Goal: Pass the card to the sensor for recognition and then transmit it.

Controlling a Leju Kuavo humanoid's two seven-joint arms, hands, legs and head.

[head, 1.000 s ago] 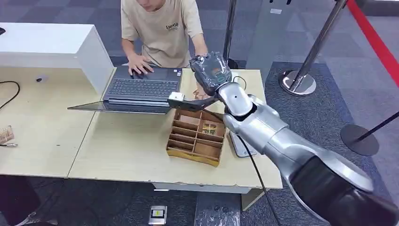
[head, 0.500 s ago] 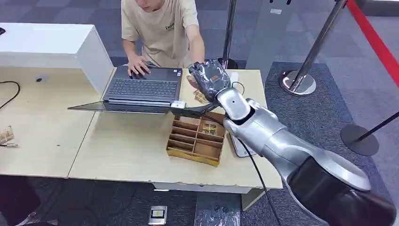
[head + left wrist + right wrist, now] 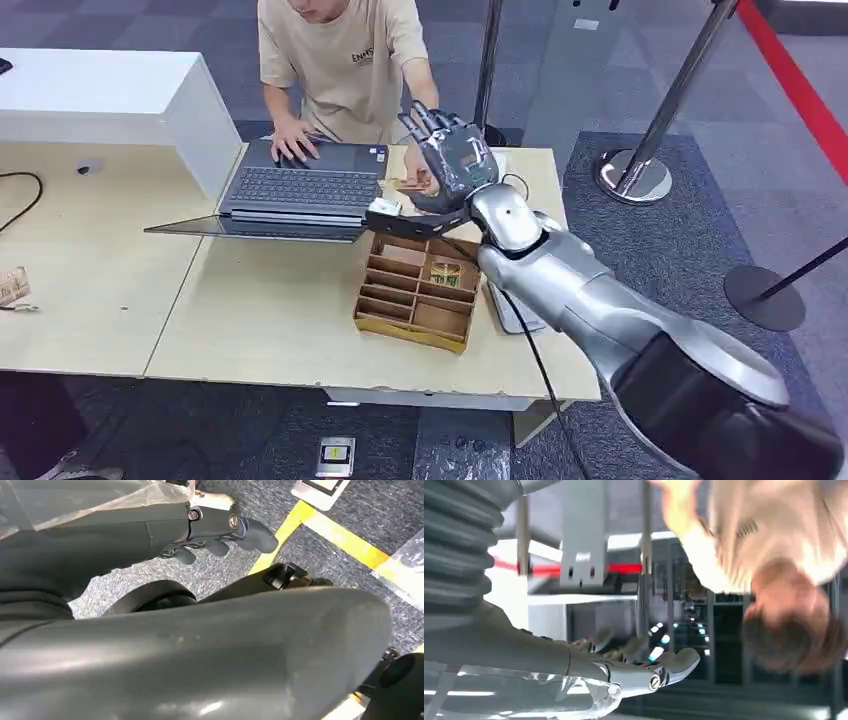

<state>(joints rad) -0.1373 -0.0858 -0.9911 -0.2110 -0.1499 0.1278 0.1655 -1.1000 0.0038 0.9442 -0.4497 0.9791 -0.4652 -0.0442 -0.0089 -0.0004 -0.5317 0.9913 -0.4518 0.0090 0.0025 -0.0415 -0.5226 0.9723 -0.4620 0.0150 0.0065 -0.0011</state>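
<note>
Now the right hand (image 3: 450, 165) is raised above the far edge of the table (image 3: 270, 310), fingers spread wide and holding nothing. Just beside it a person's hand (image 3: 420, 180) holds what looks like the card (image 3: 408, 185), though it is small and partly hidden, so I cannot be sure. Such a card should be light, thin, stiff and slippery; pinching its free edge would suit. Nearer lies a wooden divided tray (image 3: 418, 290), with a laptop (image 3: 300, 190) to the left. Shirt lettering is partly readable. The left hand (image 3: 220, 530) hangs over the floor, fingers open and holding nothing.
</note>
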